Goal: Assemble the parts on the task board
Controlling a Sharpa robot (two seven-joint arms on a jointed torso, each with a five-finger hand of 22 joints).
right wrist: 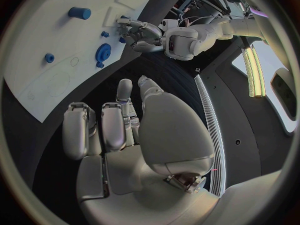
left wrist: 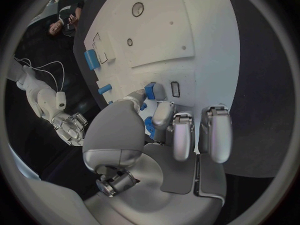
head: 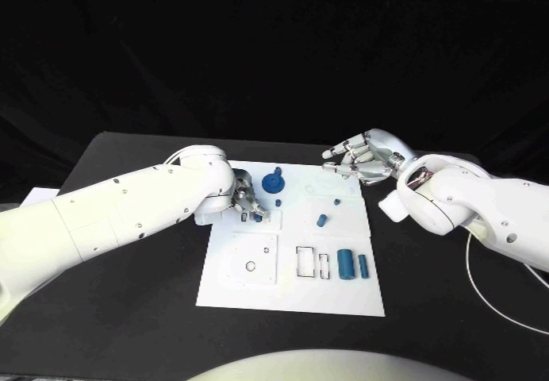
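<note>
Showing no readable writing, task board [head: 343, 295], possibly unmarked

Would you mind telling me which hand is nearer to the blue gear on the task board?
Left. The left hand sits just beside the blue gear, over the task board's far-left area. The right hand hovers past the board's far right corner, clearly farther from the gear.
</note>
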